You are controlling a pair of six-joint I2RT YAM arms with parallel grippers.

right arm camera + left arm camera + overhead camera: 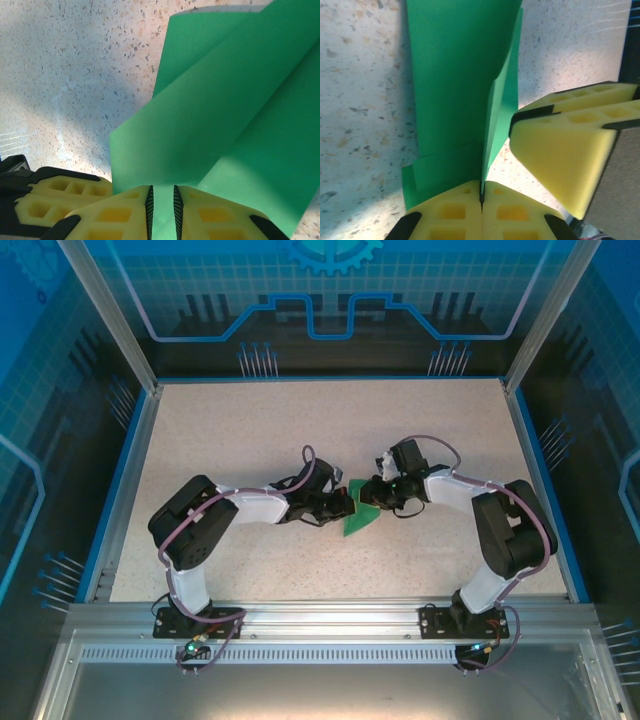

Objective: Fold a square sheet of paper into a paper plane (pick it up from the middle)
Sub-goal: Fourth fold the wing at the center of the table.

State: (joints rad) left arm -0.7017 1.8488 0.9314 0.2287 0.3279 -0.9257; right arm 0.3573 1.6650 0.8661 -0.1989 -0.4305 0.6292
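Creased green paper [358,518] pinched by the left gripper, mid-table [250,430].
The left gripper [481,197] is clenched tight on one paper edge. The right gripper [161,200], just beside it, holds nothing, its jaws slightly parted over the paper. The paper is lifted partly off the table.

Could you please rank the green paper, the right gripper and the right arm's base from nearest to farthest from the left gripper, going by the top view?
1. green paper: pinched in the left gripper itself.
2. right gripper: just across the paper, to the right.
3. right arm's base: far off, at the near right.
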